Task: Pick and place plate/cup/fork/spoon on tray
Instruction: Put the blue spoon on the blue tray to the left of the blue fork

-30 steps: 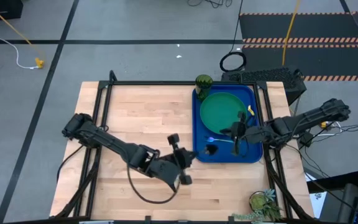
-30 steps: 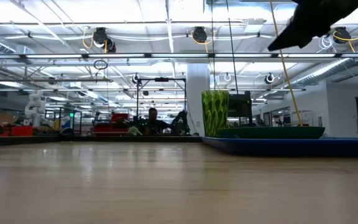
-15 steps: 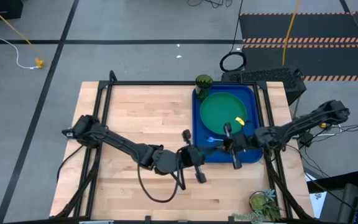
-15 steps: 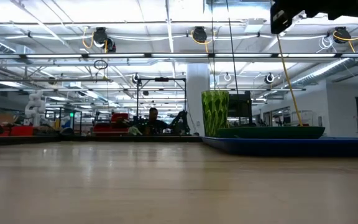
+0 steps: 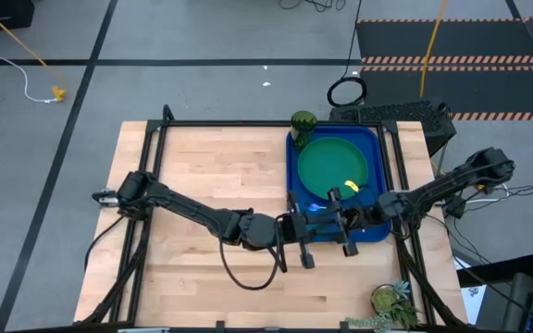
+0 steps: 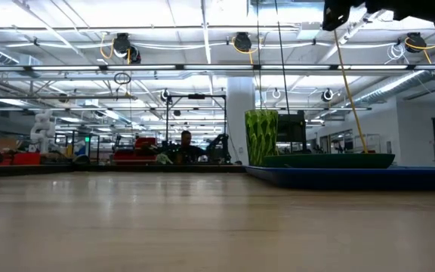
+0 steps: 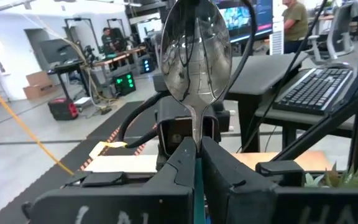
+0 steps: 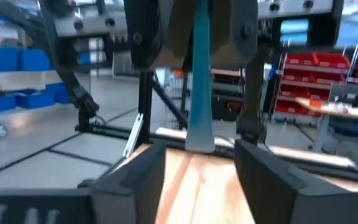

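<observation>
The spoon [image 7: 194,56], with a dark shiny bowl and a light blue handle [image 8: 199,81], stands upright in the air between my two grippers. They meet over the near edge of the blue tray [image 5: 294,180]. My left gripper [image 7: 196,140] [image 5: 305,233] is shut on the spoon. My right gripper [image 8: 199,149] [image 5: 340,222] faces it, open, with a finger on either side of the handle's lower end and apart from it. The green plate [image 5: 331,166] lies in the tray. The cup [image 5: 303,121] [image 6: 262,136] stands at the tray's far left corner. The fork lies at the tray's near left, partly hidden by the grippers. My left gripper pinches the spoon between its two fingers at the neck [image 7: 196,127], where the blue handle meets the stem of the bowl. The fingers come level from the table's left side and lie across the spoon. The spoon is lifted clear, bowl up, handle hanging below the fingers.
A small potted plant [image 5: 391,301] stands at the table's near right corner. A keyboard [image 5: 405,113] lies beyond the near right corner. Bare wood [image 5: 211,176] stretches left of the tray. In the low view only a dark arm part [image 6: 384,9] shows.
My left gripper has swung from the table's near middle toward its right edge, up to my right gripper. My right gripper has drawn toward the near and left, from over the tray's middle to its near edge.
</observation>
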### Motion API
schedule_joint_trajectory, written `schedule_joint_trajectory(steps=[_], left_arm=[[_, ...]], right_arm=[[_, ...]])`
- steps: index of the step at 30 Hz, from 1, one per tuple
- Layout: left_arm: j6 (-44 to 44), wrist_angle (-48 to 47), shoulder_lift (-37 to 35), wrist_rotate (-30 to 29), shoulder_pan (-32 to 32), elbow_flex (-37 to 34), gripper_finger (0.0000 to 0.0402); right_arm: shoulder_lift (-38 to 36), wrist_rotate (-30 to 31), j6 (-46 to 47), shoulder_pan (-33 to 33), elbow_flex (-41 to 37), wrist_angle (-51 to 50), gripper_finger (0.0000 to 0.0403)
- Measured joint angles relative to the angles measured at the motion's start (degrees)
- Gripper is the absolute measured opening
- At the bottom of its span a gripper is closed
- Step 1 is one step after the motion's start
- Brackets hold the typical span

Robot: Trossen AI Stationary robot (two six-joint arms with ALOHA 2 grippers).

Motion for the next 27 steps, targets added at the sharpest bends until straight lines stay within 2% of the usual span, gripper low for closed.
schedule_joint_trajectory(steps=[5,11,16,24,27], left_arm=[[-0.6,0.4,-0.1,2.1,0.6,0.0,0.0019],[0.7,0.4,-0.1,2.1,0.7,0.0,0.0008],[-1.1,2.4,0.7,4.2,1.3,0.0,0.0019],[0.5,3.4,1.0,4.5,1.0,0.0,0.0009],[0.7,4.2,1.0,3.9,0.8,0.0,0.0024]], right_arm=[[1.4,0.0,-0.2,0.4,0.0,5.2,0.022],[3.2,0.0,0.1,0.4,0.0,8.4,0.021],[4.7,0.0,0.1,0.4,0.0,12.2,0.0166],[4.0,-0.6,1.7,0.4,0.0,12.1,0.0053],[3.5,-1.4,1.4,0.4,0.0,11.9,0.002]])
